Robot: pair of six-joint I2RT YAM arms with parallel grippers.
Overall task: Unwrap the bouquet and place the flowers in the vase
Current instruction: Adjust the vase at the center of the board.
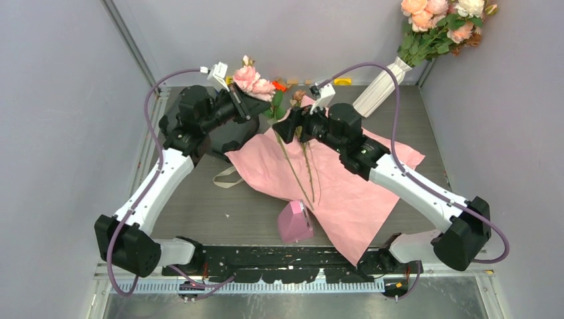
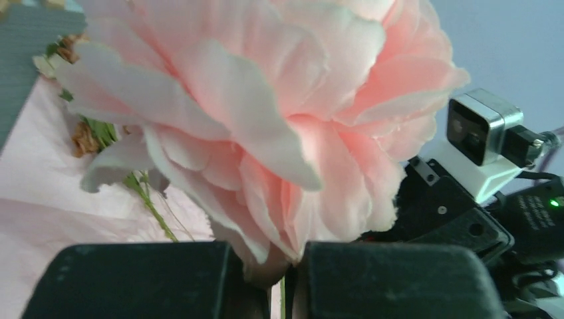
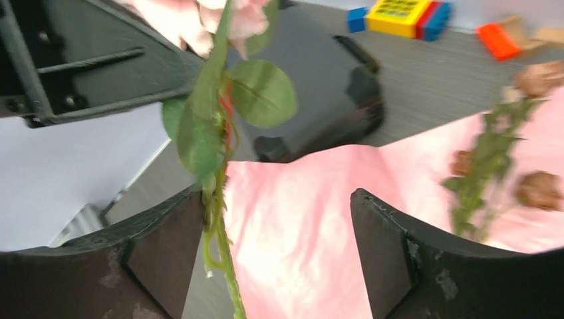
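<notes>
My left gripper point(image 1: 249, 106) is raised above the table's back left, shut just under the bloom of a pink rose point(image 1: 254, 80) point(image 2: 266, 119), one of the flowers; the head fills the left wrist view above the gripper point(image 2: 292, 259). Its green stem point(image 3: 223, 266) hangs down along the left finger of my right gripper point(image 1: 286, 126) point(image 3: 276, 212), whose jaws are open. The bouquet's pink wrapping paper point(image 1: 346, 193) lies spread flat, with more thin-stemmed flowers point(image 1: 299, 166) point(image 3: 492, 159) on it. The ribbed white vase point(image 1: 379, 86) leans at the back right.
A peach rose cluster point(image 1: 442, 23) sticks out of the vase. A small pink wedge point(image 1: 294, 222) sits near the front edge. The beige ribbon point(image 1: 223, 178) lies left of the paper. Coloured blocks point(image 3: 406, 14) line the back edge, and a black object point(image 3: 332, 93) sits behind the left arm.
</notes>
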